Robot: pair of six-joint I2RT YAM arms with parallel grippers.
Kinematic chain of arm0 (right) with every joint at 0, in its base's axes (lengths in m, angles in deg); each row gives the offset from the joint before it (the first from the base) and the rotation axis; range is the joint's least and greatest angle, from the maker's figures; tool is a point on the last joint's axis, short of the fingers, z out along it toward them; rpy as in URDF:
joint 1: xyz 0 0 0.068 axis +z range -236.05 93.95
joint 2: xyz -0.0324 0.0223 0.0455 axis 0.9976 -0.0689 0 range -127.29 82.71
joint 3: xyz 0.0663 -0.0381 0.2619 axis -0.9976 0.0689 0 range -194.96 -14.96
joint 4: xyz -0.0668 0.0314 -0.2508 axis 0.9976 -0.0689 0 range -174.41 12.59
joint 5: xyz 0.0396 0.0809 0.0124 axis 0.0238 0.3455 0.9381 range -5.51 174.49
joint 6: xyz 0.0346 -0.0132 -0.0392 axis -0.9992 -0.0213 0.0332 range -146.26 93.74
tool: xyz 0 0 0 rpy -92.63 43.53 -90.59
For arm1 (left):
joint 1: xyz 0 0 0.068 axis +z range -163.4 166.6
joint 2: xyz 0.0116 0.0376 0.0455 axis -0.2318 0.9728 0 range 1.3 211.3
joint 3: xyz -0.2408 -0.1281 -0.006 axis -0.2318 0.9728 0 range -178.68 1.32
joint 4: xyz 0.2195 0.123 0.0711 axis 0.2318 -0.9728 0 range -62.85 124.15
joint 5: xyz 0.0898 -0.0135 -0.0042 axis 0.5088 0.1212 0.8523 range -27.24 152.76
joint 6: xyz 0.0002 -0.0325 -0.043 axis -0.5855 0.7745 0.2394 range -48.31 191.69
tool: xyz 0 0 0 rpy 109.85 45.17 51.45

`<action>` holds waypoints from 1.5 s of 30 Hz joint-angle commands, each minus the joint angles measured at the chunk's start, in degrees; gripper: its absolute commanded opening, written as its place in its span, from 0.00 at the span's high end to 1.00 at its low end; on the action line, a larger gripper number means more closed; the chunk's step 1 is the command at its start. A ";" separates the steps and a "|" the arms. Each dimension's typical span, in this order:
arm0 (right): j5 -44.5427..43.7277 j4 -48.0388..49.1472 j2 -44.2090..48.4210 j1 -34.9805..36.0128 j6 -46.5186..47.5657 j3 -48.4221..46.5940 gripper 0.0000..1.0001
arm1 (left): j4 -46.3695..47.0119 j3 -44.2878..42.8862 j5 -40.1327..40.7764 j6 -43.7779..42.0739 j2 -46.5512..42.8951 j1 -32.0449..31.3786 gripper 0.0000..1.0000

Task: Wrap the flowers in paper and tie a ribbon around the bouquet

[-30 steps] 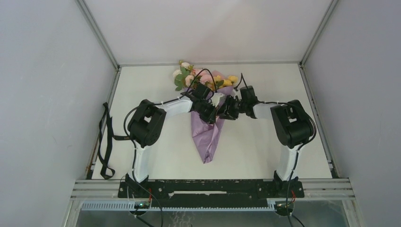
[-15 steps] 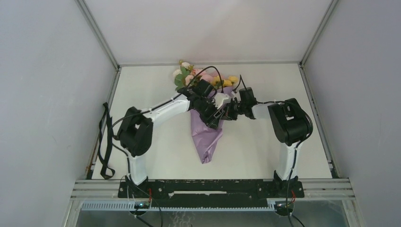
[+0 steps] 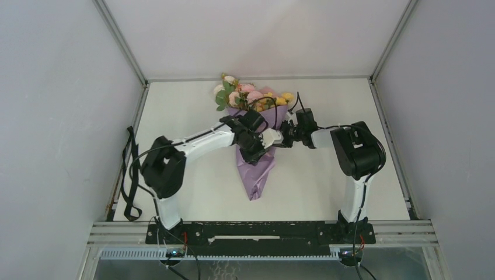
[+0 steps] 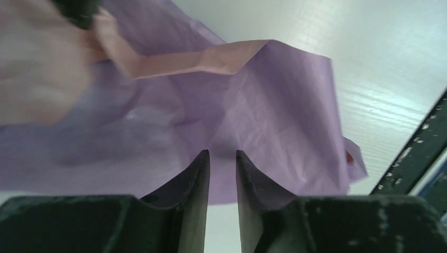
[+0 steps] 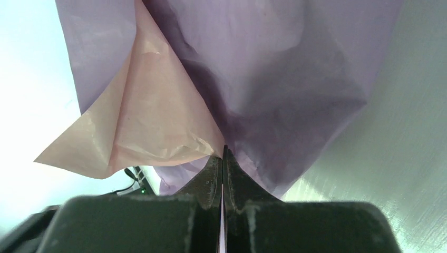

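Note:
The bouquet lies on the white table with the flowers at the far end and the purple paper tapering to a point toward me. My left gripper hovers over the middle of the cone. In the left wrist view its fingers stand a narrow gap apart, with the purple paper just beyond the tips and nothing between them. My right gripper is at the cone's right side. It is shut on the paper's edge where the pink fold meets the purple. The ribbon lies along the table's left edge.
Grey walls close in the table on the left, right and back. A black rail with both arm bases runs along the near edge. The two wrists sit close together over the bouquet.
My left gripper slid from the cone's upper part toward its middle, opening slightly. My right gripper closed on the paper's edge and stayed shut.

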 commanded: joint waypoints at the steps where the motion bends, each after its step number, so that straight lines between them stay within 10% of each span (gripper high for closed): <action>1: -1.40 4.03 2.42 -0.09 -1.09 0.83 1.00 | 4.84 2.11 3.23 -2.63 2.30 -5.08 0.67; 9: -2.54 5.80 4.18 -0.17 -2.13 2.38 0.94 | 11.38 7.65 8.47 -10.03 5.17 -15.16 0.47; 27: 0.15 -12.15 13.01 -4.88 17.16 -11.22 0.42 | 11.38 9.42 12.44 -12.12 10.76 -15.99 0.48; 35: -11.21 -22.32 10.34 -2.10 17.99 -15.43 0.37 | 13.32 11.04 11.47 -11.89 9.68 -15.97 0.48; 45: -3.98 -23.28 15.35 -1.47 21.86 -14.57 0.34 | 13.60 10.98 9.09 -12.20 10.16 -15.07 0.51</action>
